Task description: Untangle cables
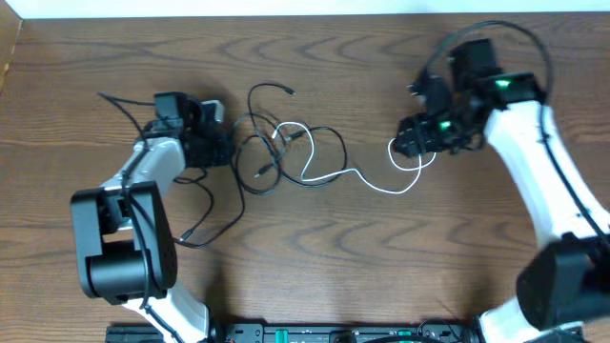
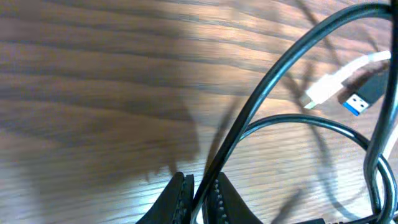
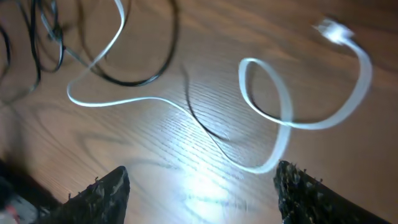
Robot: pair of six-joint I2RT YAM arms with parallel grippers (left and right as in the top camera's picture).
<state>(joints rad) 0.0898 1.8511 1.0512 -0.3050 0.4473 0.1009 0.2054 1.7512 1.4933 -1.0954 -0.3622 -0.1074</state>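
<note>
Pinching the black cable (image 2: 273,81) between nearly closed fingers, the left gripper (image 2: 199,194) sits left of centre on the table (image 1: 334,57). The white cable (image 1: 367,178) runs lengthwise left to right from the black loops. It ends in a curl beneath the right gripper (image 3: 202,174), whose fingers are spread wide and empty.

Brown wood-grain table (image 1: 381,276), pale strip (image 1: 286,8) along its far edge

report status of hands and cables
Left hand shut on thin black cable. Right hand open above thin white cable. The two cross mid-scene; nothing else blocking.
</note>
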